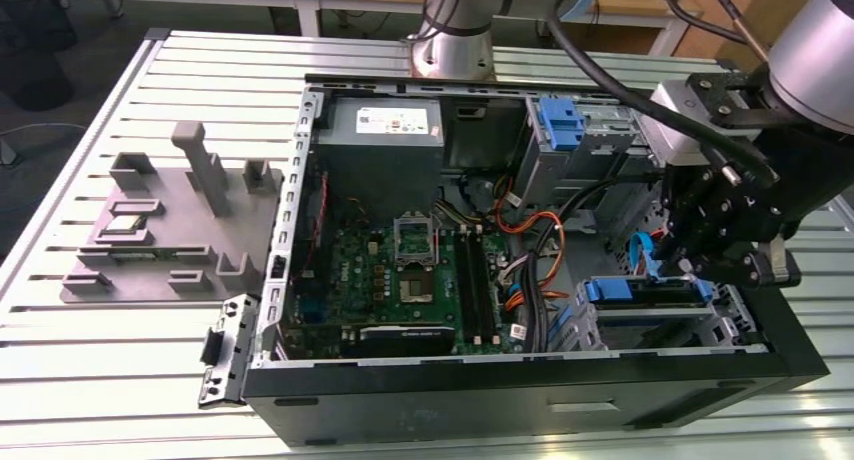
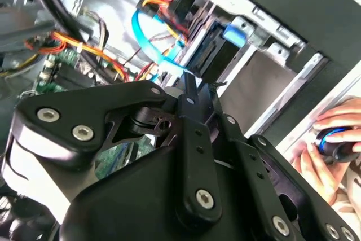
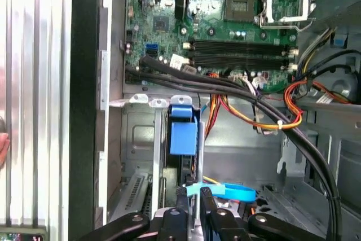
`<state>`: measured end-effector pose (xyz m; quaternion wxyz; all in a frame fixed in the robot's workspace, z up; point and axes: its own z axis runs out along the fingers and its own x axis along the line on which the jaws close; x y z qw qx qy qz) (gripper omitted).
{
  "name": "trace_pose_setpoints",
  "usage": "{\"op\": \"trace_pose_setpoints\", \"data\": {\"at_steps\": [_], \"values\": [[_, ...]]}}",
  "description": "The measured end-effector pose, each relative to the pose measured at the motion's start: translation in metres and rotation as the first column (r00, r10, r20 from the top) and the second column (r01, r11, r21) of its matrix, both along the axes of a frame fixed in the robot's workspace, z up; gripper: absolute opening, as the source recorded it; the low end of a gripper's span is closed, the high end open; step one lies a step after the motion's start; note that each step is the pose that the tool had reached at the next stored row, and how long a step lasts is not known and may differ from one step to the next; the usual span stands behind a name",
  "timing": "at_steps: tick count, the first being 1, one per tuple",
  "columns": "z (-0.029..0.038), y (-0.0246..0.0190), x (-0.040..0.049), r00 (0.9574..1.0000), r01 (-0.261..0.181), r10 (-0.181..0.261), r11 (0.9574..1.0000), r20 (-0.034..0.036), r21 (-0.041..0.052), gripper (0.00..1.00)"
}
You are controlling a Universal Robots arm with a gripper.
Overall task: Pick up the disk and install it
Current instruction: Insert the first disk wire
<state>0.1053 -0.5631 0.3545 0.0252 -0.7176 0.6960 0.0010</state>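
Note:
The disk (image 1: pixel 646 292) sits edge-up in the drive bay at the exterior view's right side of the open computer case (image 1: pixel 534 380), with its blue rail on top. In the first wrist view its blue tab (image 3: pixel 183 131) stands in the metal bay slot. My gripper (image 1: pixel 683 268) hangs directly above the disk's end. Its fingers (image 3: pixel 181 198) are close together, with nothing between them. The second wrist view has the gripper (image 2: pixel 189 86) just short of the dark disk (image 2: pixel 217 52) and its blue tab. I cannot tell whether the fingertips touch the disk.
A light blue cable (image 3: pixel 225 191) and orange wires (image 3: pixel 265 122) run beside the bay. An upright blue bracket (image 1: pixel 563 125) and a grey metal box (image 1: pixel 384 130) stand at the case's back. A grey fixture (image 1: pixel 160 220) lies on the table. A hand (image 2: pixel 333 139) rests outside the case.

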Motion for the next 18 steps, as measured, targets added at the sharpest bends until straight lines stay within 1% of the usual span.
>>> {"op": "trace_pose_setpoints", "data": {"at_steps": [1, 2, 7, 10, 15, 18], "values": [[-0.0001, 0.0000, 0.0003, 0.9999, 0.000, 0.000, 1.0000, -0.0150, 0.0001, 0.23], [-0.0002, 0.0001, 0.0002, 0.9998, 0.000, 0.000, 1.0000, -0.0189, 0.0003, 0.23], [-0.0002, 0.0000, 0.0013, 0.9998, 0.000, 0.000, 1.0000, -0.0196, 0.0002, 0.23], [-0.0002, 0.0000, 0.0069, 0.9998, 0.000, 0.000, 1.0000, -0.0197, 0.0002, 0.23], [-0.0002, 0.0000, 0.0207, 0.9998, 0.000, 0.000, 1.0000, -0.0199, 0.0002, 0.23], [-0.0002, 0.0001, 0.0229, 0.9998, 0.000, 0.000, 1.0000, -0.0200, 0.0003, 0.23]]}}
